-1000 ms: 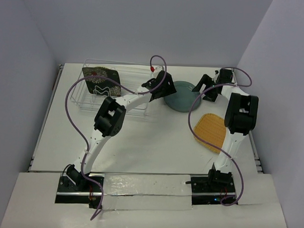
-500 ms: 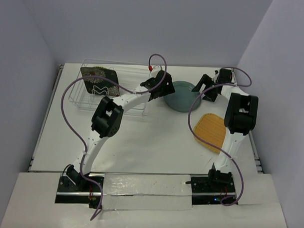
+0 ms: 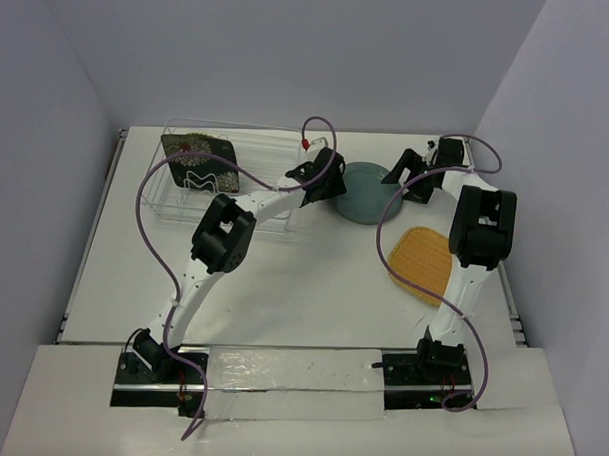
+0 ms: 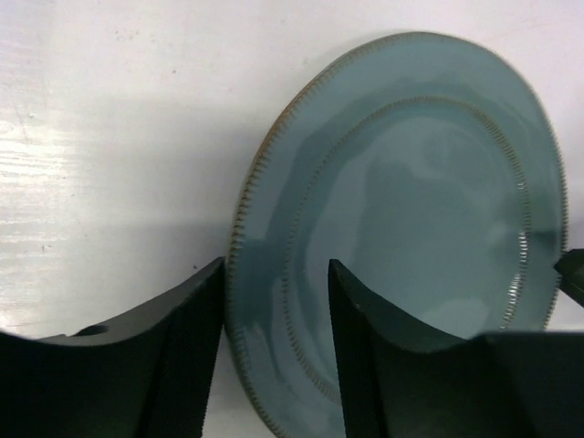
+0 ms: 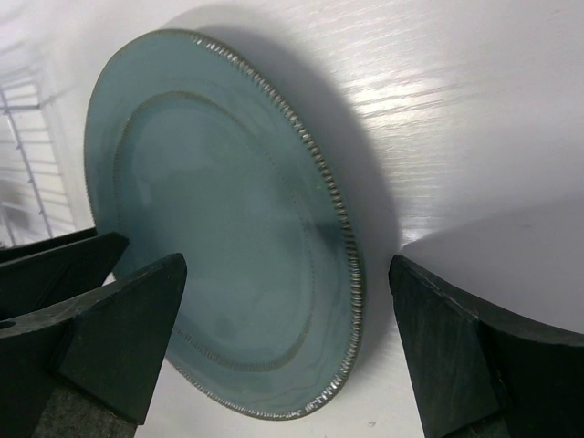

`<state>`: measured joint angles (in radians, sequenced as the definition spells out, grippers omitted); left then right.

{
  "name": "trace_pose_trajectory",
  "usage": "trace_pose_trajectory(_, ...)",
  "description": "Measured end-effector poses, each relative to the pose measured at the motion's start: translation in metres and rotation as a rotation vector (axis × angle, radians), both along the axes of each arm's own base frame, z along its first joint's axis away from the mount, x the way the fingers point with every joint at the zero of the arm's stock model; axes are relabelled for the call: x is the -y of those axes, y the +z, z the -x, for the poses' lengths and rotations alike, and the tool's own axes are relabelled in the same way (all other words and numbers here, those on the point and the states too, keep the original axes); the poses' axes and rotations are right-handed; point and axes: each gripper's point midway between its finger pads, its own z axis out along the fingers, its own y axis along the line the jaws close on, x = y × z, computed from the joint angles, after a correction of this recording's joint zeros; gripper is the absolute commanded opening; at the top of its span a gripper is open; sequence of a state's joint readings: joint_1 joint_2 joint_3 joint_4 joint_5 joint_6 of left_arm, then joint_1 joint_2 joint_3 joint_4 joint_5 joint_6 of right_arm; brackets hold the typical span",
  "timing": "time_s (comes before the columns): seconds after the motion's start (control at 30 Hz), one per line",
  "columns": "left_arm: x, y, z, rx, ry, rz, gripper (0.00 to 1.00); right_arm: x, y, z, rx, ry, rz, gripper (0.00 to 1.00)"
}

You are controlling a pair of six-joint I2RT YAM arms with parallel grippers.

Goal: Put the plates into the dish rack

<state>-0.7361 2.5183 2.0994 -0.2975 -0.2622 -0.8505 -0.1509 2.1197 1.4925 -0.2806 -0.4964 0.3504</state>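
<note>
My left gripper (image 4: 276, 269) stands with fingers apart, astride the beaded rim of the round, glossy teal-grey plate (image 4: 411, 210), which lies on the white table (image 4: 109, 137) beside the clear, thin-barred dish rack (image 3: 157, 205). My right gripper (image 5: 287, 265) gapes wide at its far edge.

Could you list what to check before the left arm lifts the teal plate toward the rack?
1. Left gripper straddles the rim of the teal plate: ok, one finger over the plate, one outside it.
2. Left jaws shut on that rim: not ok, they stand apart.
3. Right gripper open, not clamping the plate: ok.
4. Free slots in the dish rack: ok, only the black flowered plate stands in it, at its left end.
5. Orange plate out of the path: ok, it lies by the right arm, apart from the teal one.
</note>
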Motion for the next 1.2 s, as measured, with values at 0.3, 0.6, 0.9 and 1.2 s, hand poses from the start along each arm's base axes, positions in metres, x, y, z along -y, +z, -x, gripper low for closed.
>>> trace_pose_trajectory(0.3,-0.003,-0.006,-0.004,-0.010,0.001,0.009,0.23,-0.013,0.002,0.003,0.013,0.063,-0.045,0.89)
trace_pose_trajectory(0.6,-0.002,-0.005,-0.005,-0.008,0.004,0.016,0.23,-0.013,0.030,0.007,0.093,0.051,-0.066,0.79)
trace_pose_trajectory(0.9,-0.001,-0.006,-0.006,0.003,0.003,0.017,0.23,-0.029,0.100,0.005,0.269,0.096,-0.122,0.76)
trace_pose_trajectory(1.2,0.001,-0.006,-0.008,0.019,-0.001,0.024,0.22,-0.030,0.100,-0.001,0.277,0.079,-0.136,0.62)
